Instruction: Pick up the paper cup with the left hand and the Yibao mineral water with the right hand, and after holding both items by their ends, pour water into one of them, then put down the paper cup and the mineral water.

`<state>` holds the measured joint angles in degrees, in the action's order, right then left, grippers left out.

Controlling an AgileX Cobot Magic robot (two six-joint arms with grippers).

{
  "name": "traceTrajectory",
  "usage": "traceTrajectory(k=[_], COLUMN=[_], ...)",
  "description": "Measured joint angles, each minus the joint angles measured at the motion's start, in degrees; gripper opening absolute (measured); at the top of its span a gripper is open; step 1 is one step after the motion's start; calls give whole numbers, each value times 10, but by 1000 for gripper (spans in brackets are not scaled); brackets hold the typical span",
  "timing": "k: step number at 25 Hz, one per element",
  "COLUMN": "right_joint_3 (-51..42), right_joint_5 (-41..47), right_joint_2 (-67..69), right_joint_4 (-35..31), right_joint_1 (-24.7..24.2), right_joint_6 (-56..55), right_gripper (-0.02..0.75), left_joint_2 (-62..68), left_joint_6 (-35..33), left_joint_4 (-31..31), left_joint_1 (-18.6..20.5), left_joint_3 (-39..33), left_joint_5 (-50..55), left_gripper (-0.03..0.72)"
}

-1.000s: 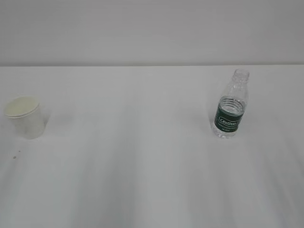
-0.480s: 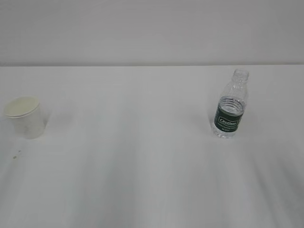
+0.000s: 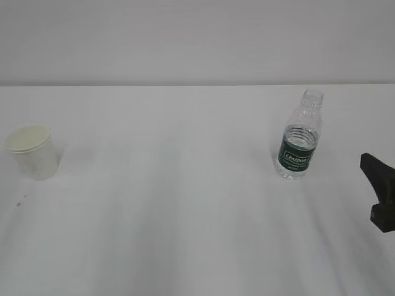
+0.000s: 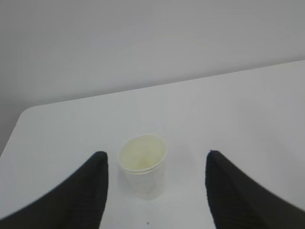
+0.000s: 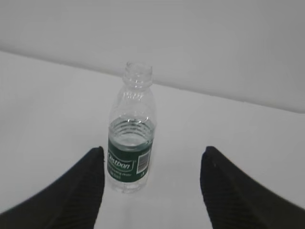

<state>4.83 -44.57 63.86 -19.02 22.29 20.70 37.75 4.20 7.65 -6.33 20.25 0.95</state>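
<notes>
The paper cup stands upright at the table's left, cream-white, with a doubled rim. In the left wrist view the paper cup sits ahead of my left gripper, whose black fingers stand wide apart and touch nothing. The Yibao mineral water, uncapped and with a green label, stands upright at the right. My right gripper shows as a black piece at the right edge, apart from the bottle. In the right wrist view the bottle stands just beyond the open right gripper, nearer its left finger.
White table against a plain pale wall. A tiny dark speck lies on the table in front of the cup. The table's rounded left corner shows in the left wrist view.
My right gripper has come into the exterior view at the right edge. Cup and bottle have not moved.
</notes>
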Motion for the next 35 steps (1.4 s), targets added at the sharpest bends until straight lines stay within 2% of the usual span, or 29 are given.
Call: traceTrajectory(k=[5, 15, 20, 27, 35], right_joint_3=[-45, -51, -51, -51, -51], right_joint_5=[-112, -148, -148, -147, -143], right_joint_2=[0, 0, 0, 0, 0], right_joint_4=[13, -81, -102, -90, -73], right_joint_1=[0, 0, 0, 0, 0], right_joint_6=[-89, -111, -119, -130, -133], right_gripper=[483, 482, 482, 482, 480], left_joint_2=[5, 95, 157, 198, 194], left_joint_6=[0, 0, 0, 22, 47], left_joint_4=[-24, -57, -58, -76, -59], left_joint_1=[0, 0, 0, 0, 0], left_joint_3=[0, -4, -52, -194, -206], left_joint_5=[1, -40, -191, -428, -435], left_gripper=[456, 456, 439, 421, 419])
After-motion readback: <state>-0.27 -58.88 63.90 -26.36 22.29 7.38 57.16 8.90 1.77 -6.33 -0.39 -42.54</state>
